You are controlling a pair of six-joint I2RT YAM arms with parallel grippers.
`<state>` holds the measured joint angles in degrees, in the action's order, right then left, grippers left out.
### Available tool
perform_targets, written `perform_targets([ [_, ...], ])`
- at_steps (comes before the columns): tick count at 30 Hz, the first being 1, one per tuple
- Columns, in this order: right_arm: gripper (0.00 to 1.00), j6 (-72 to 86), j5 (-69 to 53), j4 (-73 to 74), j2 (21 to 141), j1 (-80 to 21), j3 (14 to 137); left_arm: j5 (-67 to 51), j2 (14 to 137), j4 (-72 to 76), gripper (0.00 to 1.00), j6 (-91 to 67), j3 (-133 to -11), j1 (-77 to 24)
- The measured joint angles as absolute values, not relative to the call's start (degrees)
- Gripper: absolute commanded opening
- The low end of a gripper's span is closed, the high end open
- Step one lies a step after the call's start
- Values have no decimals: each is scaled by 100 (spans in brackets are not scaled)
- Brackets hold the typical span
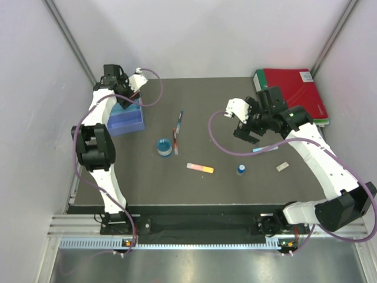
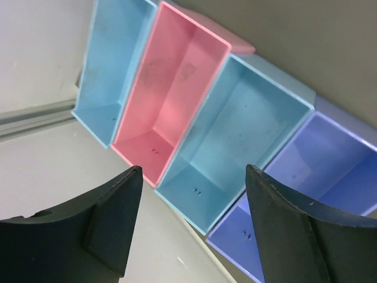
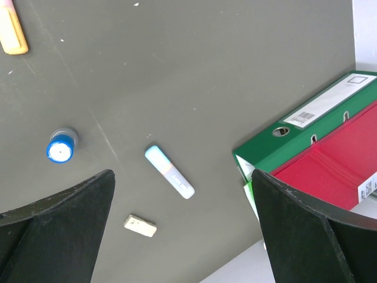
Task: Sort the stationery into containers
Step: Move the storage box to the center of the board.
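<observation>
- The left end effector (image 2: 191, 197) hangs over the row of four joined bins (image 1: 125, 121) at the counter's (image 1: 224, 100) far left, jaws wide apart and empty.
- All four bins hold nothing.
- The right end effector (image 1: 248, 134) is also spread wide and empty, above the light blue bar (image 3: 169, 172).
- Near that bar lie the blue-capped bottle (image 3: 60, 150) and the pale tag (image 3: 140, 226).
- The round blue jar (image 1: 165, 146), the thin pens (image 1: 178, 126) and the pink-orange bar (image 1: 200, 168) lie mid-counter.
- The green binder (image 3: 306, 127) and the red binder (image 3: 330, 171) sit at the far right.
</observation>
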<state>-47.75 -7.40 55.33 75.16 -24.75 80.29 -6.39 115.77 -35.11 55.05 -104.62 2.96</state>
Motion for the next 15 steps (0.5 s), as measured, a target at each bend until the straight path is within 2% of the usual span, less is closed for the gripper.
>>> perform_targets([
  [15,100,-4775,-615,5485,7653,-2493,8047,-659,11577,-4185,69,6331,-10022,292],
])
